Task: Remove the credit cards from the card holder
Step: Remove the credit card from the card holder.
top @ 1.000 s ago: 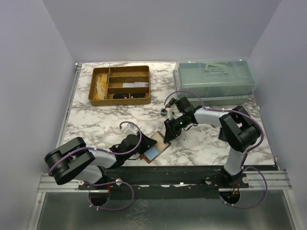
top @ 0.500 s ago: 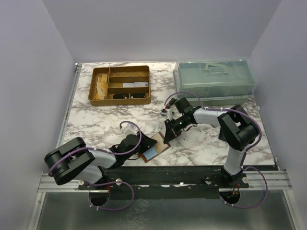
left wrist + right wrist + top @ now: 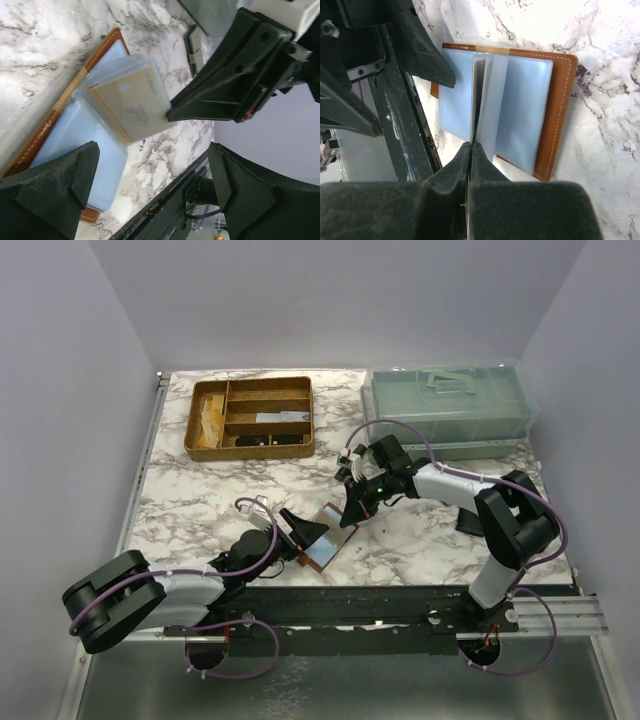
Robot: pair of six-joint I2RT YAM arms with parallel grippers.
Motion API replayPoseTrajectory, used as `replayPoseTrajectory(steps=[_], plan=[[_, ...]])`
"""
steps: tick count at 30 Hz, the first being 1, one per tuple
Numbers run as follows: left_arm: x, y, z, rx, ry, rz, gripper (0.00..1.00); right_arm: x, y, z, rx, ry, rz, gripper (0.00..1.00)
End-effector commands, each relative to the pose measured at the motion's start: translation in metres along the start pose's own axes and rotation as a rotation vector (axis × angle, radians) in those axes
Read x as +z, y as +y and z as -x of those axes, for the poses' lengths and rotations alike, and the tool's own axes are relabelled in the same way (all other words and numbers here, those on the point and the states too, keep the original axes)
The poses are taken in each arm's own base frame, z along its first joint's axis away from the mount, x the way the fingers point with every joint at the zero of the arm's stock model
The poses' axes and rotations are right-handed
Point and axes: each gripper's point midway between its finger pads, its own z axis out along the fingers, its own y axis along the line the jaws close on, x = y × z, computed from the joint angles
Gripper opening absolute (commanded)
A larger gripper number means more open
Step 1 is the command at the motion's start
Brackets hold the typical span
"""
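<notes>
Top view, card holder (image 3: 322, 552): open on the marble table (image 3: 200, 500) near its front edge; left gripper (image 3: 305, 528) just beside it
Left wrist view, left gripper: jaws wide apart above the holder; tan card (image 3: 132, 102) sits in a raised clear leaf (image 3: 120, 67) — right gripper (image 3: 169, 114) at its edge
Right wrist view, right gripper: jaws together — clamped on that upright leaf's edge; brown cover flat on the marble

Reddish-brown card holder (image 3: 563, 100), tan credit card (image 3: 132, 102), white-grey marbled table (image 3: 200, 500)
</notes>
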Motion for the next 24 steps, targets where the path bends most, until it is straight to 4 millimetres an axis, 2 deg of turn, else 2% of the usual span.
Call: replayPoseTrajectory(steps=[1,5,11,16,24], plan=[[-0.006,-0.015,0.007,0.016,-0.023,-0.069,0.99,-0.002,-0.003,0.002,-0.044,-0.012,-0.007,0.00],[-0.007,-0.023,0.004,0.026,-0.004,-0.097,0.99,-0.002,-0.003,0.001,-0.063,-0.002,0.001,0.00],[0.000,-0.013,0.008,-0.037,-0.034,-0.040,0.96,0.001,0.002,-0.005,-0.060,0.011,0.055,0.01],[0.011,0.001,0.008,-0.070,-0.050,0.029,0.95,0.008,0.009,-0.013,-0.055,0.046,0.112,0.08],[0.013,0.004,0.008,-0.087,-0.056,0.029,0.96,0.018,0.037,-0.022,-0.096,0.091,0.238,0.20]])
